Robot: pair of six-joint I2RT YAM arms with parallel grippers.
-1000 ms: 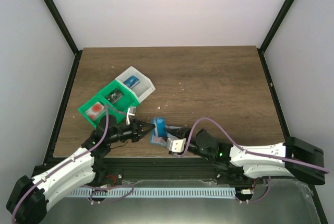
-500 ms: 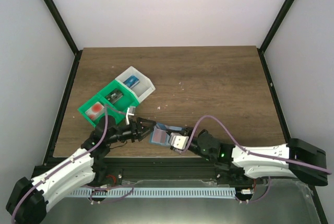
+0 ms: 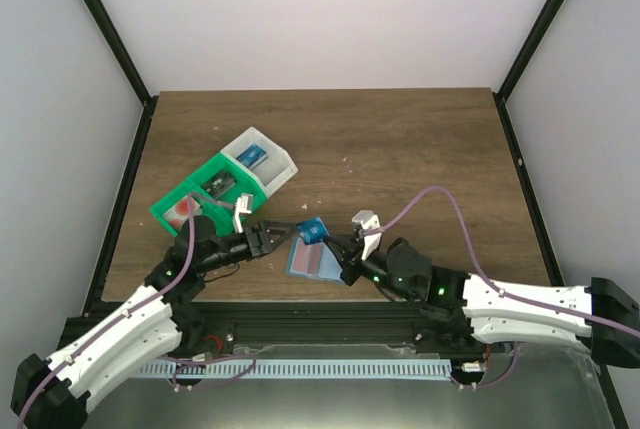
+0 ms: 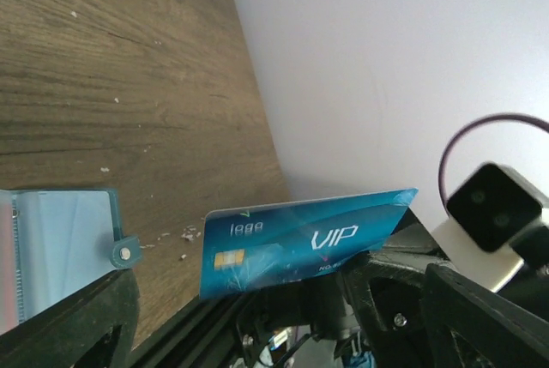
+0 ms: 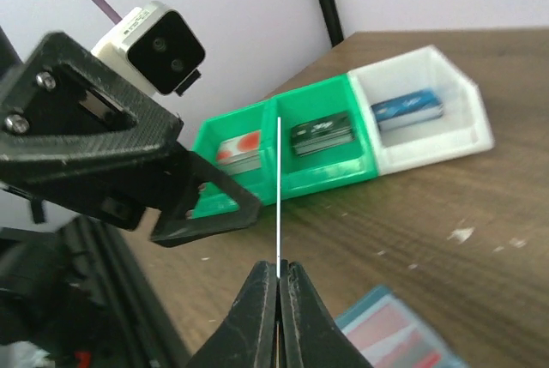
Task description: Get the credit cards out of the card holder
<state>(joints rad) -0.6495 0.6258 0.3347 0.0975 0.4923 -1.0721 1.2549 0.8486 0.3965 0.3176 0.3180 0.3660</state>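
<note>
"So what has the right gripper (image 5: 279,267) got hold of?"

"A blue VIP card (image 4: 309,239). Both fingers are pinched tight on one edge of it, and it's lifted clear of the table (image 3: 400,149). From that wrist's own camera you see the card edge-on, just a thin pale line standing straight up out of the fingertips."

"And the left gripper (image 3: 281,239)?"

"It's spread wide with nothing in it. It sits at nine o'clock of the card, just beside it, with its jaws facing the card. I can't see it touching."

"Where's the card holder (image 3: 310,264)?"

"Lying open and flat on the wood at about six o'clock of the raised card, close to the table's near edge. Its pale blue inside faces up, with the little snap tab on one corner. Something reddish shows in the pockets, but I can't tell how many cards that is."

"Anything further out?"

"A green-and-white compartment tray (image 3: 283,171), up at ten o'clock from the two grippers and well apart from the holder. Its end green bin holds a white card with a red spot (image 5: 240,152), the middle green bin has dark cards (image 5: 322,132), and the white bin has blue cards (image 5: 407,106)."
</note>
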